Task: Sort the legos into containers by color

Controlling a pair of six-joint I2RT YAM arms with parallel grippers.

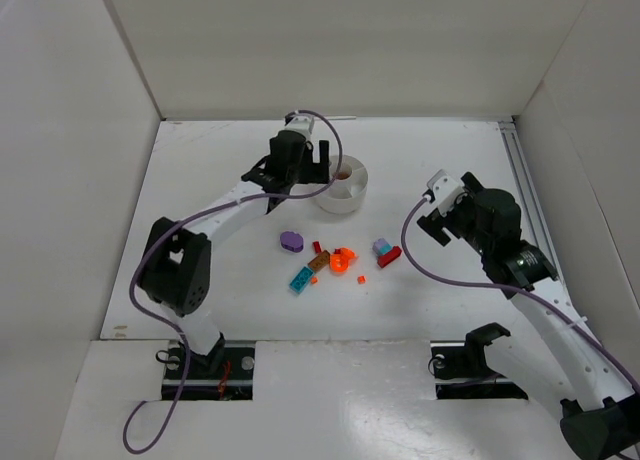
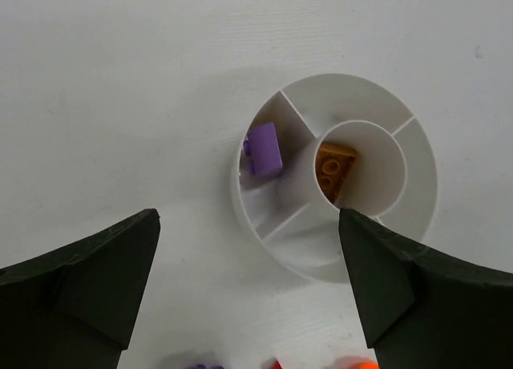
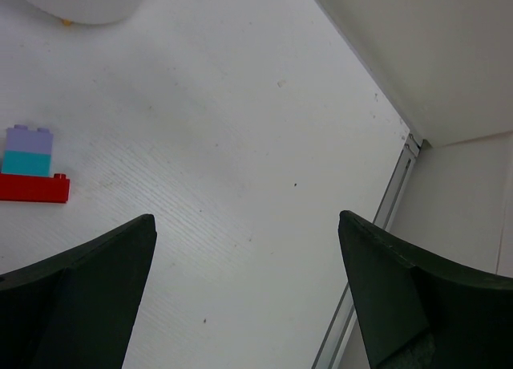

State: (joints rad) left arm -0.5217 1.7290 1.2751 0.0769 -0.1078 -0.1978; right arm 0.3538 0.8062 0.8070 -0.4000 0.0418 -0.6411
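While L gripper (image 2: 248, 225) gapes wide above dish (image 2: 417, 144), purple brick (image 2: 263, 149) lies in a wedge, brown brick (image 2: 335, 168) in centre; R gripper (image 3: 247, 220) wide, empty.

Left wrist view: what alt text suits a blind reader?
A round white dish seen from above holds a brown brick in its centre well and a purple brick in one wedge. The open left tool hangs above, empty.

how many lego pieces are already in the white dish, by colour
purple plastic lego brick, wedge section: 1
brown plastic lego piece, centre well: 1
total seen in the small round white dish: 2
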